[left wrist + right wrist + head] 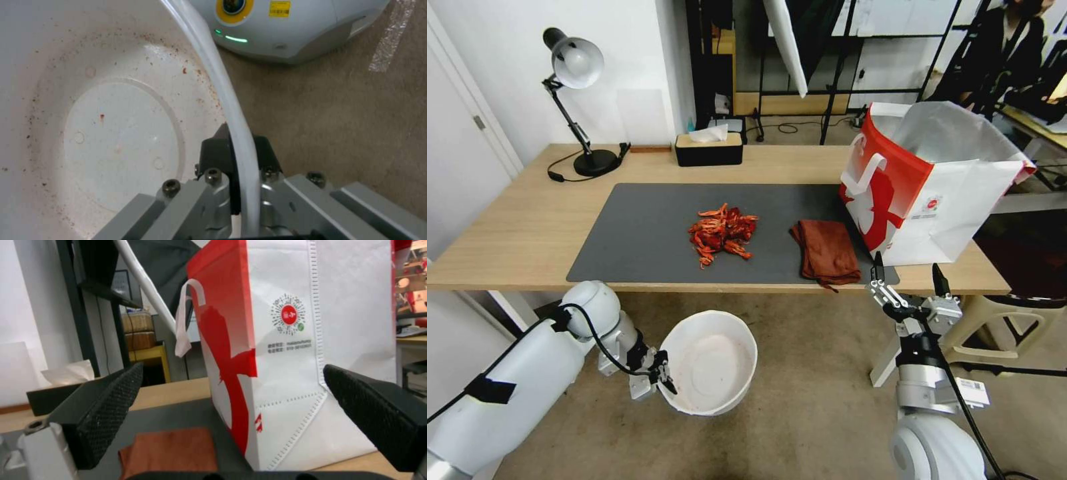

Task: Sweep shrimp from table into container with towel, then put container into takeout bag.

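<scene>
A pile of red-orange shrimp (722,233) lies in the middle of the dark grey mat (640,247) on the table (514,227). To its right lies the folded rust-red towel (826,251) (171,450), and past that stands the red-and-white takeout bag (924,183) (285,350). Below the table's front edge my left gripper (664,377) (238,150) is shut on the rim of the white container (710,363) (111,126), which holds only reddish specks. My right gripper (908,273) (231,413) hangs open just off the front edge, near the towel and the bag's corner.
A black desk lamp (577,93) stands at the table's back left and a black tissue box (708,148) at the back middle. Carpet floor lies under the container. A white stool (1000,320) sits right of my right arm.
</scene>
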Tool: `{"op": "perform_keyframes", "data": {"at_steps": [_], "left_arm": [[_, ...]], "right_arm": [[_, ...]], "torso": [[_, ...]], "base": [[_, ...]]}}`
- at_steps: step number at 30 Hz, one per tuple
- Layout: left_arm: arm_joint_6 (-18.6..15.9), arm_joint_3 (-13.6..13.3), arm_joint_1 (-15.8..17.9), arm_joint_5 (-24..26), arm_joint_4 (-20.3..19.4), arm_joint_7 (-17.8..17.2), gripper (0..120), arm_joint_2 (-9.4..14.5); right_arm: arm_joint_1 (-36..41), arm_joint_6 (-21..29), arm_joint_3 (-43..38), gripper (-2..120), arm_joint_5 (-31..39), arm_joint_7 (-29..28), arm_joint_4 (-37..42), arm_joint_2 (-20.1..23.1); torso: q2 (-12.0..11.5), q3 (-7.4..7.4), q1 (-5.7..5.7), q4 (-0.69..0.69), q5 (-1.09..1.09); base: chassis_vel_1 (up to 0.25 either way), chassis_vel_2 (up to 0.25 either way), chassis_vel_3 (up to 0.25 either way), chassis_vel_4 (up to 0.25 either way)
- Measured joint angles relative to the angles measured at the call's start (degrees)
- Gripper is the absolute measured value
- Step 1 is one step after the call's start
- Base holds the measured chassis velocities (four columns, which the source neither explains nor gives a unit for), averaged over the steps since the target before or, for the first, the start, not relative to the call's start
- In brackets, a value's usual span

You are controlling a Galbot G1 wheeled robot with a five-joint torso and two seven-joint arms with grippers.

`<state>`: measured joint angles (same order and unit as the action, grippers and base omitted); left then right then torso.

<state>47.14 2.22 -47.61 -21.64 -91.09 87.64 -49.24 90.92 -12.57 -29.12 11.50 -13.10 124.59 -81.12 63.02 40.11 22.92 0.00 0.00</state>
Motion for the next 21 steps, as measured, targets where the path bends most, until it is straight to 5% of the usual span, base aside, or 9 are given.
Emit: {"op": "perform_keyframes", "data": {"at_steps": [13, 21], "left_arm": [[0.0, -1.4, 1.4, -0.3, 1.0, 0.0, 0, -0.6], [0.0, -7.1, 8.6, -1.0, 4.8, 0.0, 0, -3.4]], "right_arm": [[-4.2, 6.5, 3.0, 100, 3.2, -2.1, 0.5, 4.4], [-6.0, 9.1, 3.8, 100, 5.0, -3.3, -0.5, 7.8]], "torso": [[0.0, 0.00, 0.00, 0.00, 0.00], [0.0, 0.00, 0.00, 0.01, 0.02]], "base": [[0.000, 0.000, 0.000, 0.000], [0.000, 0.000, 0.000, 0.000]]}}
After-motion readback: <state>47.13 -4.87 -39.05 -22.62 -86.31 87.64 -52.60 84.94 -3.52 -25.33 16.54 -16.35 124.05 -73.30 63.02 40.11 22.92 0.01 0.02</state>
